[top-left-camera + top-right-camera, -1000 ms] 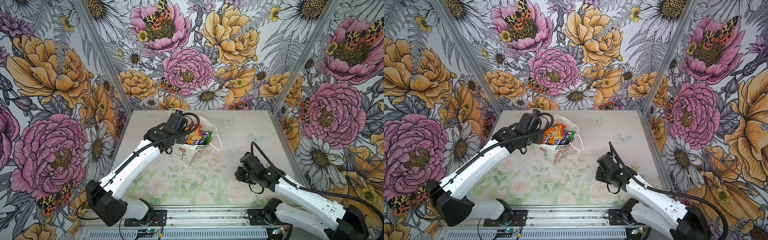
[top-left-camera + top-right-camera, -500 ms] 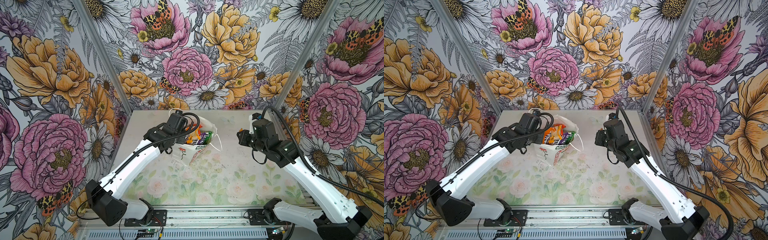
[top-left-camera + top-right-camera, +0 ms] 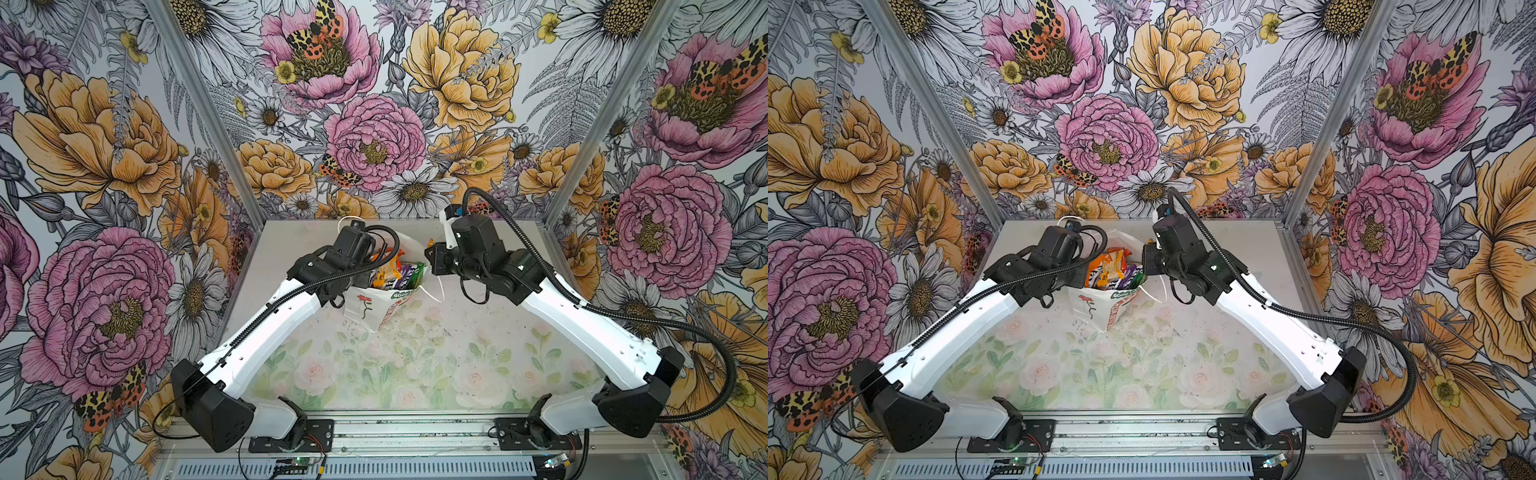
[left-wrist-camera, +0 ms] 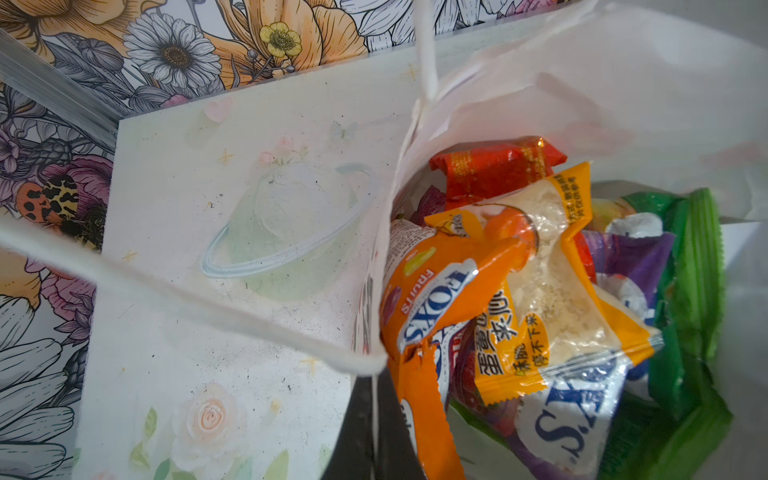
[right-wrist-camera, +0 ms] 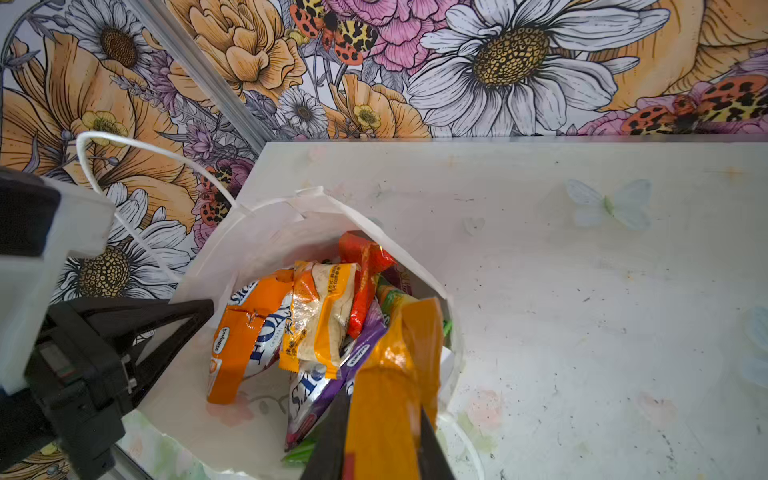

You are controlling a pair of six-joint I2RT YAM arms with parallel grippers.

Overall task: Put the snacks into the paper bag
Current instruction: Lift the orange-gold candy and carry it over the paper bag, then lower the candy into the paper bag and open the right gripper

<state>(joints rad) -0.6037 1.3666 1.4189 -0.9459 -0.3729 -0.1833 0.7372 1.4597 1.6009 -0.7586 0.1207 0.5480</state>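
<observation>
- Floral wallpaper point(image 3: 374, 137) walls in a pale, flower-printed table point(image 3: 415, 374).
- White paper bag point(image 3: 365, 303) stands open near the table's far middle, with snacks point(image 3: 388, 274) — orange, purple and green packets — packed inside.
- At the bag's rim, the left gripper point(image 4: 375, 399) has its fingers pressed together on the paper.
- Over the bag's mouth, the right gripper point(image 5: 384, 411) pinches an orange packet point(image 5: 411, 332).
</observation>
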